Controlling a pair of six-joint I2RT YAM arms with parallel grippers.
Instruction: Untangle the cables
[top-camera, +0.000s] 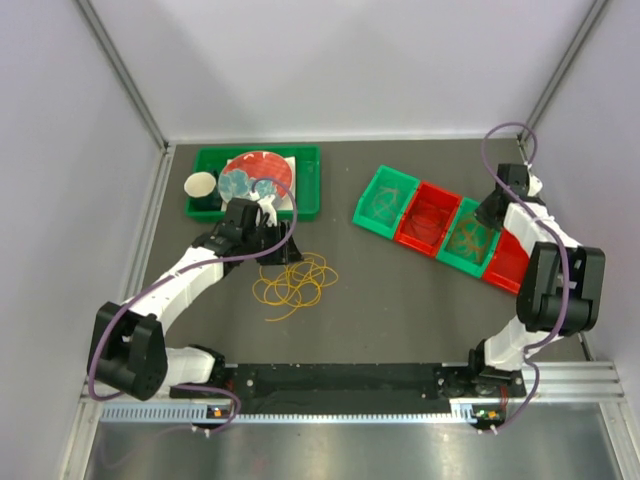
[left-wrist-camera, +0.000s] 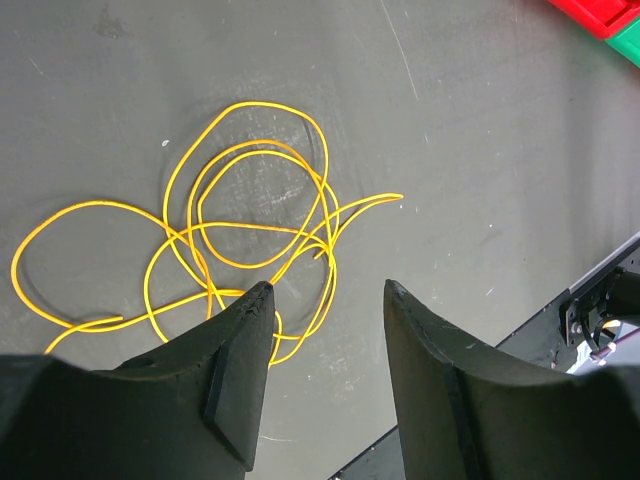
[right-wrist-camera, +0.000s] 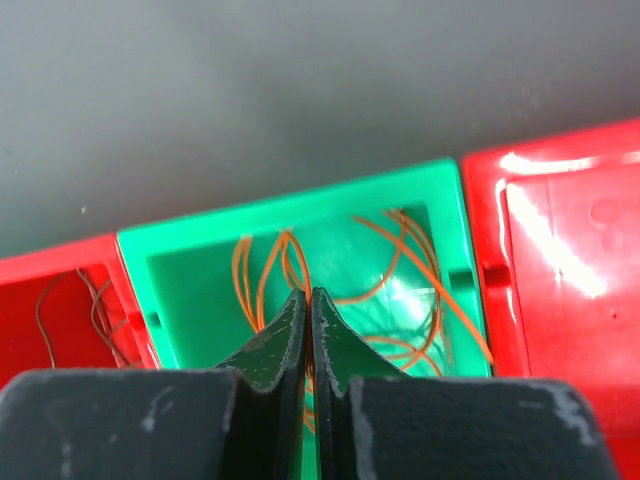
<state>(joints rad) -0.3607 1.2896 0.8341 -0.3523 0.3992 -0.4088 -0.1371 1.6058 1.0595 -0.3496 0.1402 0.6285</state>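
Note:
A tangle of yellow cables (top-camera: 295, 282) lies on the dark table, and also shows in the left wrist view (left-wrist-camera: 250, 235). My left gripper (top-camera: 268, 238) hangs just behind it, open and empty (left-wrist-camera: 328, 290), with the near loops under its left fingertip. My right gripper (top-camera: 490, 215) is over the second green bin (top-camera: 468, 240). Its jaws are closed (right-wrist-camera: 308, 293) on a strand of the orange cables (right-wrist-camera: 420, 265) lying in that bin (right-wrist-camera: 190, 250). Thin dark maroon cables (right-wrist-camera: 70, 310) lie in the red bin to its left.
A row of green and red bins (top-camera: 428, 215) runs diagonally at the right; the far-right red bin (right-wrist-camera: 560, 240) looks empty. A green tray (top-camera: 308, 170) with a red plate and a cup (top-camera: 200, 185) stands at the back left. A black rail (top-camera: 350, 378) lines the near edge.

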